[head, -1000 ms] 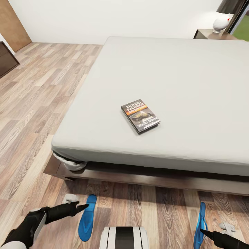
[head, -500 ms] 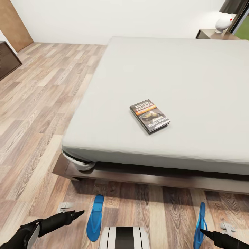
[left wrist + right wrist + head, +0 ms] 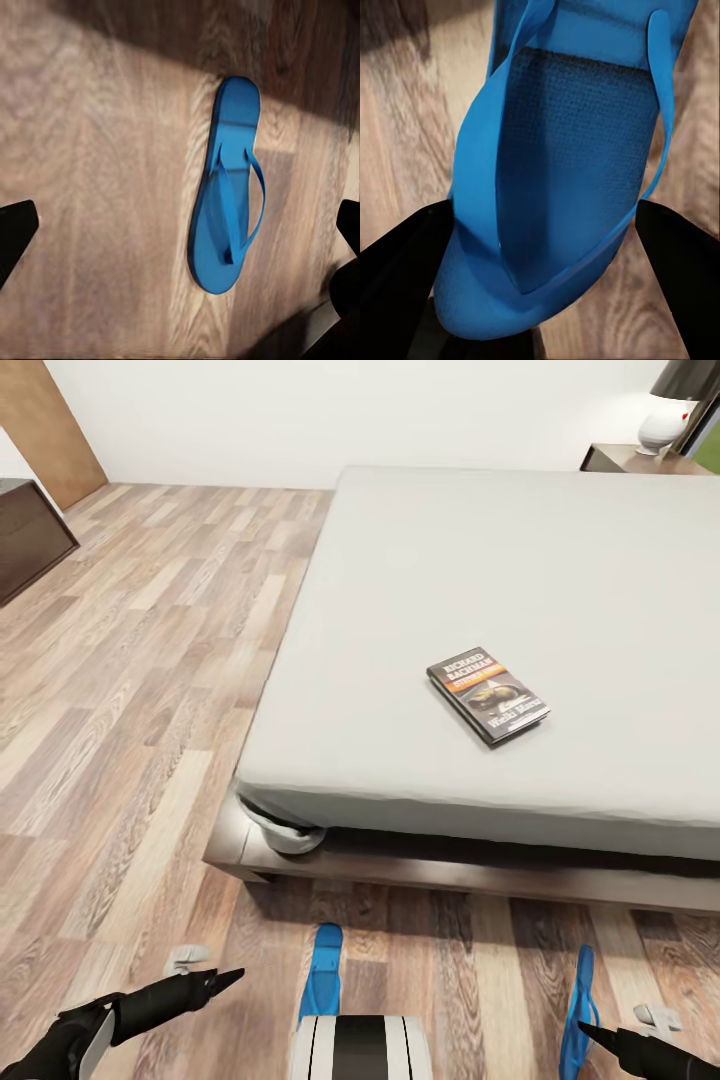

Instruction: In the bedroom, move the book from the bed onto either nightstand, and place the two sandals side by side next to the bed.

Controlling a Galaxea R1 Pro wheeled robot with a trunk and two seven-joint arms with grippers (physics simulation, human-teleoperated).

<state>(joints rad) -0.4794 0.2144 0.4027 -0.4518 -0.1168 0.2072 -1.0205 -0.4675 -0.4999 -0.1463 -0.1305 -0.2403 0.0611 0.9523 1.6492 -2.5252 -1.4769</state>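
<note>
Panning left since a second ago, the head camera now puts the bed (image 3: 520,590) further right in view, while the left claw (image 3: 225,978) has drawn back from the sandal it was beside. On the pale mattress lies the book (image 3: 489,695), flat, cover up, near the foot edge. One blue sandal (image 3: 225,202) lies flat on the plank floor (image 3: 130,690) beside the frame, the left claw's fingers spread wide and empty over it. The other sandal (image 3: 562,172) stands on edge, gripped between the right claw's (image 3: 590,1032) fingers. Far off, a nightstand (image 3: 640,458) carries a white lamp (image 3: 664,428)
</note>
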